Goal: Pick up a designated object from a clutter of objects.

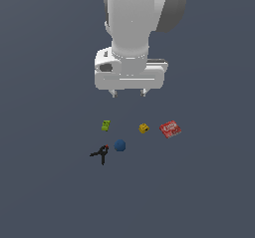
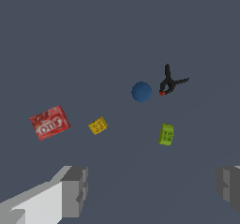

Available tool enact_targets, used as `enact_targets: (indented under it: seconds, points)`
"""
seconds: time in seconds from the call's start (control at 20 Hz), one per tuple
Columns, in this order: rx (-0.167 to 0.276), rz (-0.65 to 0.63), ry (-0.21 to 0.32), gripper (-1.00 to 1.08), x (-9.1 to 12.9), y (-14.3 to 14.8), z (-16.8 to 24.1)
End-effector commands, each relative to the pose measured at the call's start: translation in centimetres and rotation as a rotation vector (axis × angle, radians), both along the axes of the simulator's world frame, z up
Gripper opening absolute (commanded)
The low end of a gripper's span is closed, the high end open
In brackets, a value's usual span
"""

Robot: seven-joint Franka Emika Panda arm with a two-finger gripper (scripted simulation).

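Note:
The small dark-blue ball (image 1: pixel 120 145) (image 2: pixel 141 92) rests on the grey floor, right beside the red tip of a black clamp (image 1: pixel 101 154) (image 2: pixel 169 83). A green block (image 1: pixel 106 125) (image 2: pixel 166 134), a yellow block (image 1: pixel 144 128) (image 2: pixel 98 125) and a flat red printed box (image 1: pixel 170 129) (image 2: pixel 49 123) lie in a loose row just behind them in the exterior view. My gripper (image 1: pixel 129 93) (image 2: pixel 151 190) hangs well above the clutter, open, with nothing between its grey fingers (image 2: pixel 75 191).
The floor is a plain dark grey surface with no walls or edges in view. The white arm fills the upper middle of the exterior view.

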State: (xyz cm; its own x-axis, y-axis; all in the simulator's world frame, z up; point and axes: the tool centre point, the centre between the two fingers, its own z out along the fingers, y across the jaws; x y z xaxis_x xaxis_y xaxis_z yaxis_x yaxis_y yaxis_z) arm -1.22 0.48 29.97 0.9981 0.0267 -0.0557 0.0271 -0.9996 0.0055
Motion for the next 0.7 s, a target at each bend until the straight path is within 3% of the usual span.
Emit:
enact_targets:
  seconds: [0.0,0.65]
  points:
    - [0.0,0.0,0.0,1.0,0.0,0.0,0.0]
    - [-0.015,0.052,-0.006,1.0,0.24,0.24,0.48]
